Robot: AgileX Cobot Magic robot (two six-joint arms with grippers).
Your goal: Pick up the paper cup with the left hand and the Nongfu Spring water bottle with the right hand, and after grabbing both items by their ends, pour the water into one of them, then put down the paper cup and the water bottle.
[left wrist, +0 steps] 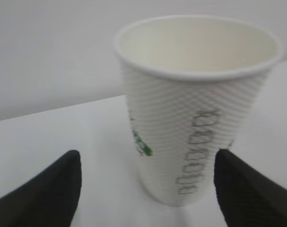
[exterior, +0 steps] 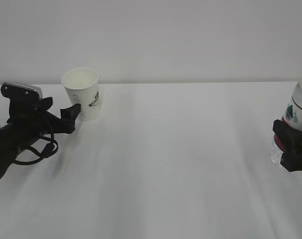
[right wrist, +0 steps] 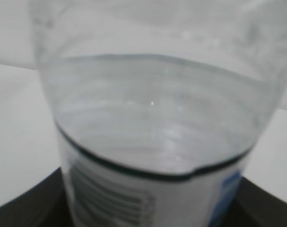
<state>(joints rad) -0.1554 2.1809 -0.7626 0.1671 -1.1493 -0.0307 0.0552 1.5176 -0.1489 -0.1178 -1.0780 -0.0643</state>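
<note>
- The bench lies bare across the middle, between the paper cup at far left and the water bottle at the right edge.
- A wall closes off the bench's far side.

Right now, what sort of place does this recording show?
Probably a lab or test bench, not a home: a bare white tabletop against a blank pale wall, holding only a white embossed paper cup and a clear plastic water bottle, each tended by a black robot gripper.

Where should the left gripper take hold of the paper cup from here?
Grip the paper cup low on its side wall, coming level from the left gripper's present side. It stands upright, tapers downward, and sits just ahead of the open fingers. Squeeze gently, since the thin wall would probably buckle.
</note>
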